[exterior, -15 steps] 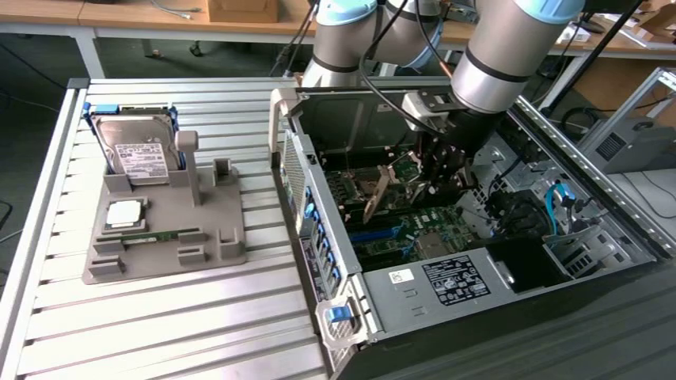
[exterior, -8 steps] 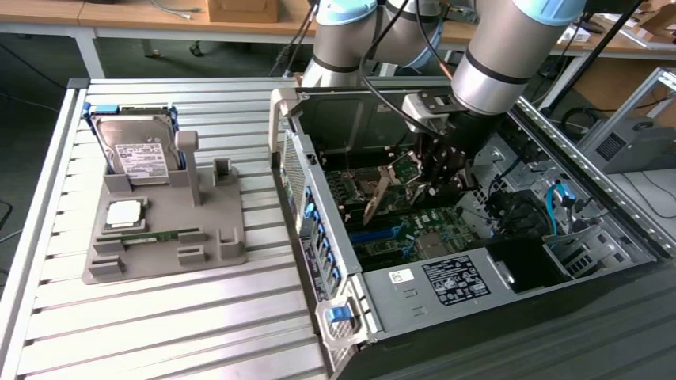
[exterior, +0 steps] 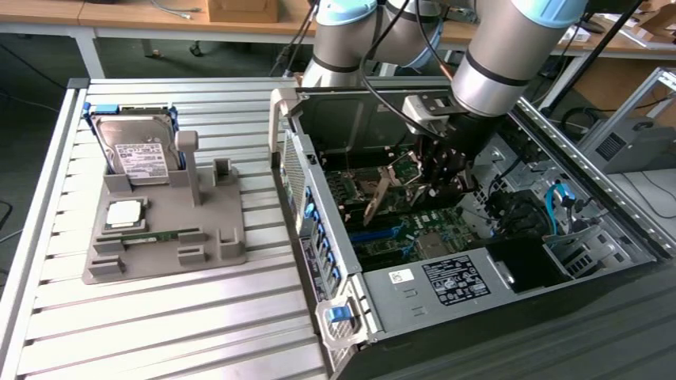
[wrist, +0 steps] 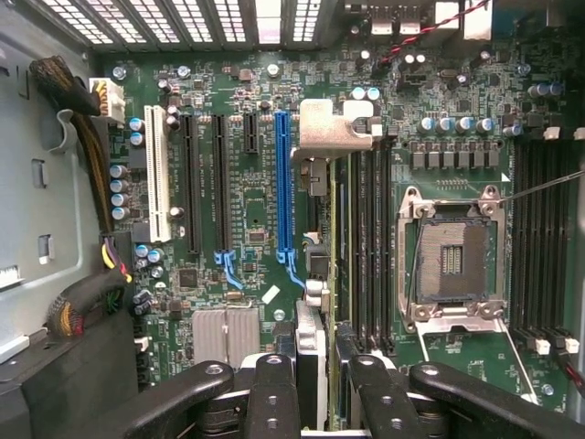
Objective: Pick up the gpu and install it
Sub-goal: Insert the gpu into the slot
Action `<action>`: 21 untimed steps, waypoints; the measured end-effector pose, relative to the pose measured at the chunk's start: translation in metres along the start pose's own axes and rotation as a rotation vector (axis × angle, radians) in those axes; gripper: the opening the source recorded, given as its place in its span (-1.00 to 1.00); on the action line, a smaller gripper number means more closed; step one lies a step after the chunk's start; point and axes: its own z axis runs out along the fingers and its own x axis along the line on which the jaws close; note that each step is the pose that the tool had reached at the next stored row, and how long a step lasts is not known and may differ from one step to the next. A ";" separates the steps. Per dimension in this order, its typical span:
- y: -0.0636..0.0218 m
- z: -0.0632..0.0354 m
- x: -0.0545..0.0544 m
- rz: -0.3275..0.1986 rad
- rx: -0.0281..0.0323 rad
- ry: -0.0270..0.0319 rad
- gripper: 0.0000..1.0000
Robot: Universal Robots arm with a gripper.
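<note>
The gpu (exterior: 382,190) is a thin dark card with a silver bracket, hanging tilted inside the open computer case (exterior: 465,277) above the motherboard. My gripper (exterior: 433,186) is shut on it from above. In the wrist view the gpu (wrist: 334,128) appears edge-on, its silver bracket at the far end. The card runs back between my gripper (wrist: 324,352) fingers (wrist: 274,384). It hovers just beside the long blue slot (wrist: 283,183), over the neighbouring memory slots, and is not seated in any slot.
On the slatted table at the exterior view's left, a grey fixture (exterior: 158,237) holds a hard drive (exterior: 138,154), a processor (exterior: 125,212) and a memory stick (exterior: 148,236). Inside the case are an open processor socket (wrist: 452,261), black and white slots (wrist: 157,174) and cable bundles (wrist: 87,119).
</note>
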 end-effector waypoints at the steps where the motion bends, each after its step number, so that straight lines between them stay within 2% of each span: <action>1: 0.0000 0.0001 0.000 0.000 0.0000 0.0000 -0.47; 21: -0.0001 0.0028 0.003 0.000 -0.0001 0.0000 -0.47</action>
